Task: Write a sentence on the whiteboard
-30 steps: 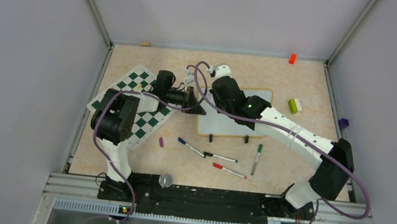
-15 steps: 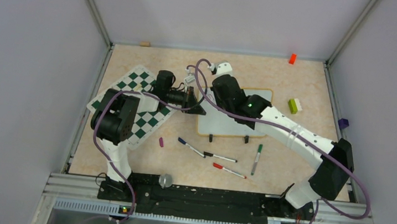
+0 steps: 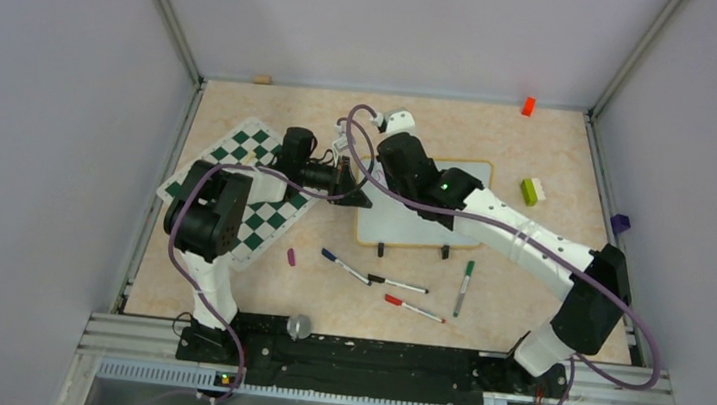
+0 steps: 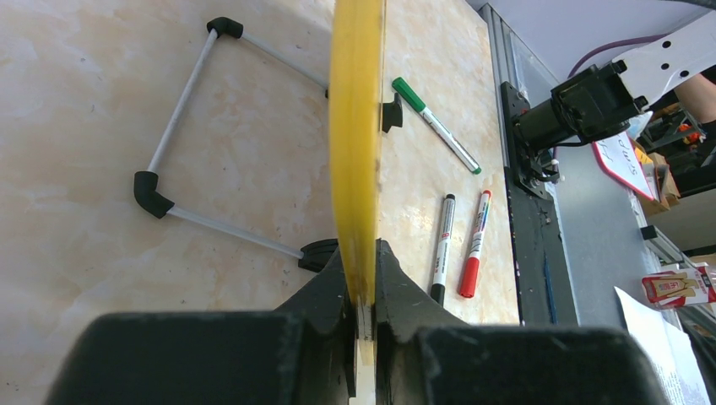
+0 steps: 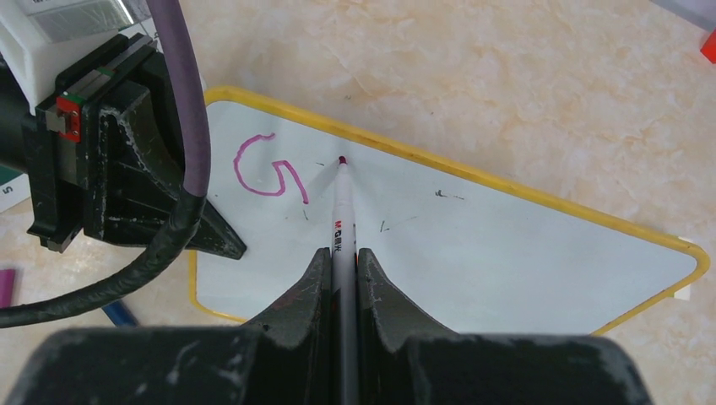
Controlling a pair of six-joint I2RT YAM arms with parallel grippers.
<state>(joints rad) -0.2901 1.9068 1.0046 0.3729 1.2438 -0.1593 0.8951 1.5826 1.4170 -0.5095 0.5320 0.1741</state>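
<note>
The whiteboard point(image 3: 417, 229), white with a yellow frame, lies right of the chess mat. My left gripper point(image 3: 354, 190) is shut on its left edge, seen edge-on as a yellow strip point(image 4: 355, 126) between my left gripper's point(image 4: 363, 291) fingers. My right gripper point(image 3: 390, 171) is over the board's left end, shut on a white marker point(image 5: 341, 228). The marker's purple tip point(image 5: 342, 159) is at the board point(image 5: 473, 245) surface. Of the sentence, only one purple letter "G" point(image 5: 268, 169) shows, left of the tip.
Blue point(image 3: 343, 265), black point(image 3: 398, 284), red point(image 3: 414, 309) and green point(image 3: 464, 286) markers lie in front of the board, with a purple cap point(image 3: 292, 256). The green-and-white chess mat point(image 3: 245, 191) is on the left. Small blocks point(image 3: 533, 191) point(image 3: 527, 106) lie at right and back.
My right arm has shifted slightly left with the marker. The left gripper and the board have not moved.
</note>
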